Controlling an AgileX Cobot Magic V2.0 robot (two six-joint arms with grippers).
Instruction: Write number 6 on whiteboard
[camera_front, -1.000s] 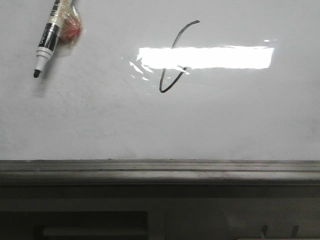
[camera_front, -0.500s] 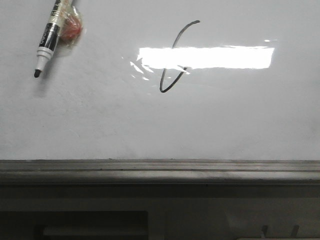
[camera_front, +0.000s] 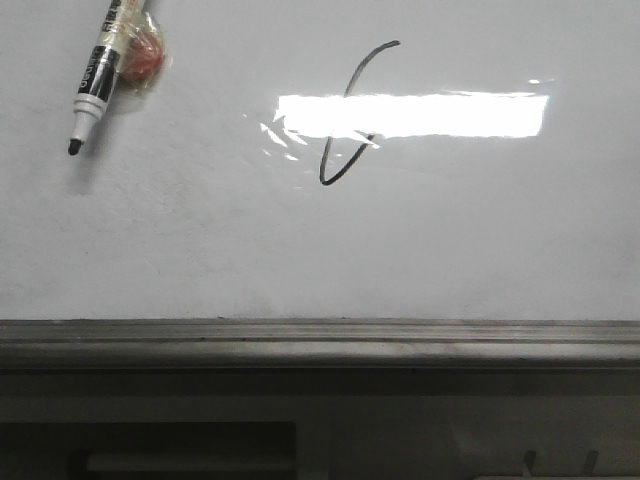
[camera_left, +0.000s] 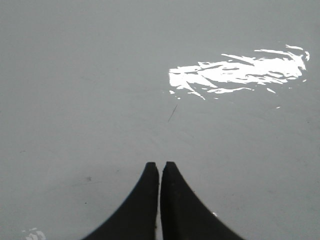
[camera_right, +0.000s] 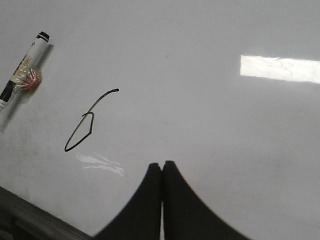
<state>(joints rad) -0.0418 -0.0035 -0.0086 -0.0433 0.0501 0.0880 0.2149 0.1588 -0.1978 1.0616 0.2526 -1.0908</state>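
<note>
Far left of the whiteboard (camera_front: 180, 240): the marker (camera_front: 95, 85) lies flat, uncapped, tip pointing down-left, w/ a pinkish taped blob (camera_front: 140, 58) touching its barrel. Nobody's holding it. Hasn't shifted at all over the last sec.

Moving right, the number 6 (camera_front: 345, 120) sits near mid-board: a tall curved stroke ending in a narrow pointed loop, partly washed out by the bright glare strip (camera_front: 420, 115) crossing it. Stroke looks the same as a sec ago, no new ink, so nothing has changed. In my view that means writing is done and the pen's been set down; task looks finished or v. nearly.

Left gripper (camera_left: 160, 166): fingers pressed together, only a hairline gap, nothing between them, hovering over bare board. Right gripper (camera_right: 161, 165): same, pinched closed and empty, w/ the 6 and marker off to one side, well apart from it.

Dark grey ledge (camera_front: 320, 345) runs along the board's near edge.
</note>
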